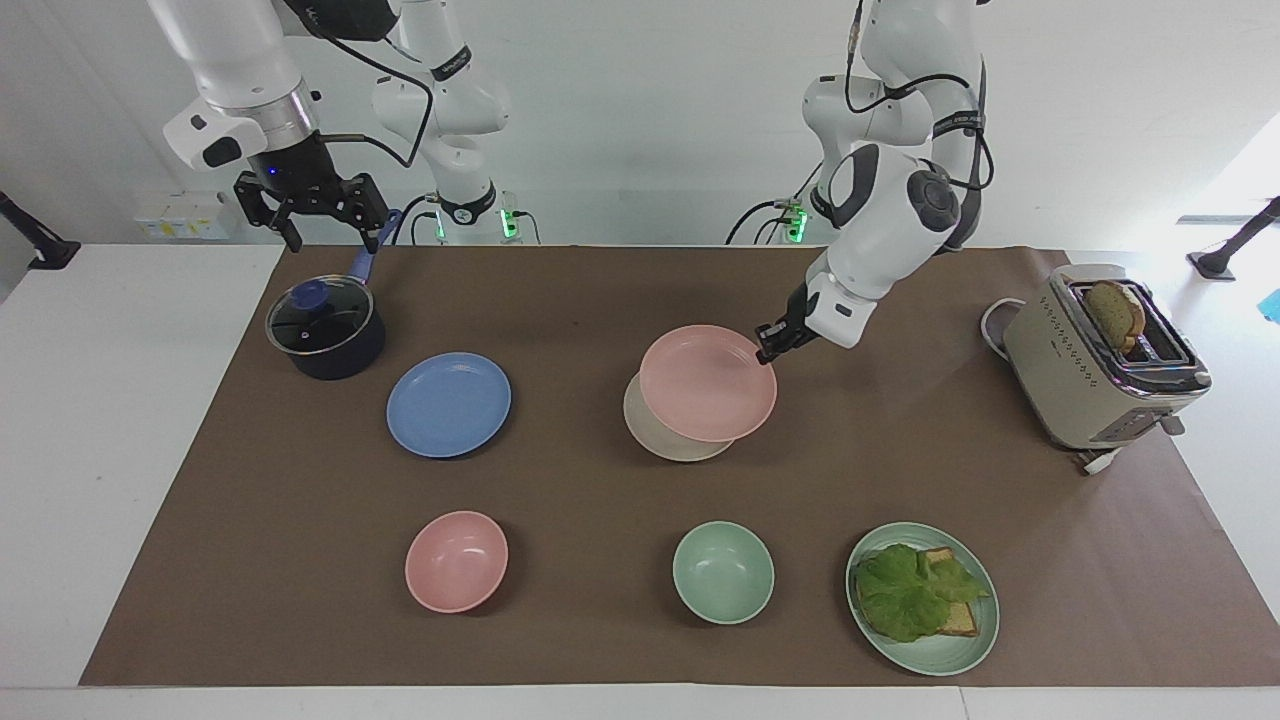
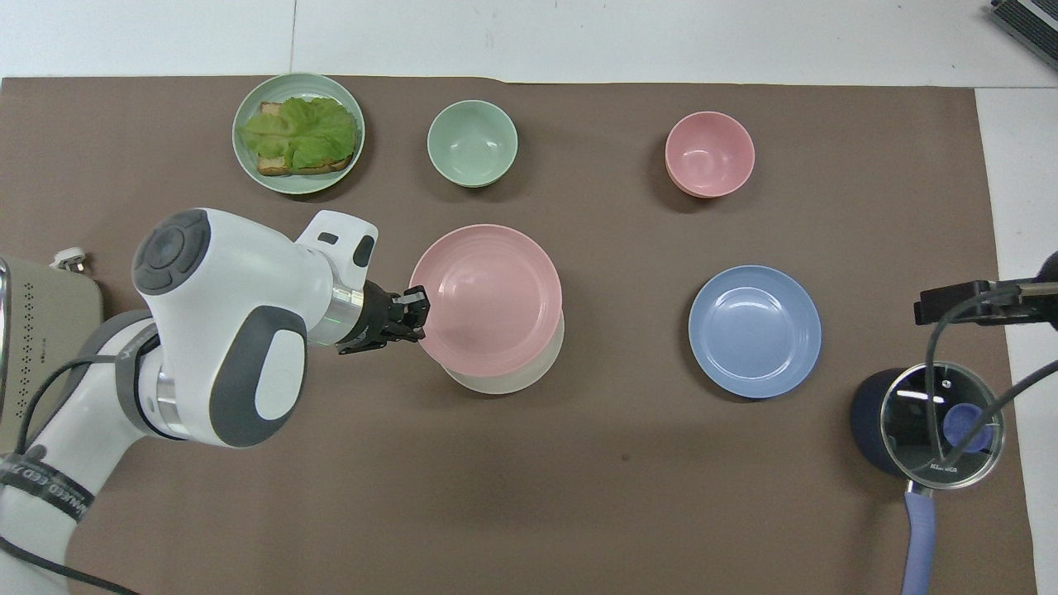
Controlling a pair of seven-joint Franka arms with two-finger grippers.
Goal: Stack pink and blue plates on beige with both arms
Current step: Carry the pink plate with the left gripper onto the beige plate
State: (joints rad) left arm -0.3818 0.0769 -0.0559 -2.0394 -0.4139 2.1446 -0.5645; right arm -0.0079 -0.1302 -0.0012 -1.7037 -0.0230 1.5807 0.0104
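Nearest the robots, the right pincer (image 1: 325, 222) hangs open beyond the far rim of a dark blue saucepan (image 1: 328, 340), whose glass lid carries a small white word too fine to read. The right arm waits there. At the left arm's end of the tabletop (image 1: 560, 300) stands a beige toaster (image 1: 1095, 372) with a slice of bread in its slot.

In the middle row, the left pincer (image 1: 767, 352) is clamped on the rim of the pink plate (image 1: 706, 382), holding it raised and slightly tilted over the beige plate (image 2: 504, 382), which shows only as a crescent beneath it. The blue plate (image 1: 448, 404) lies flat on the brown mat toward the right arm's end, just beside the saucepan.

Farthest from the robots sit a pink bowl (image 1: 456, 561), a mint-green bowl (image 1: 722, 572) and a green plate (image 1: 930, 655) carrying toast under a lettuce leaf.

The left arm's black band bears white lettering, not legible.
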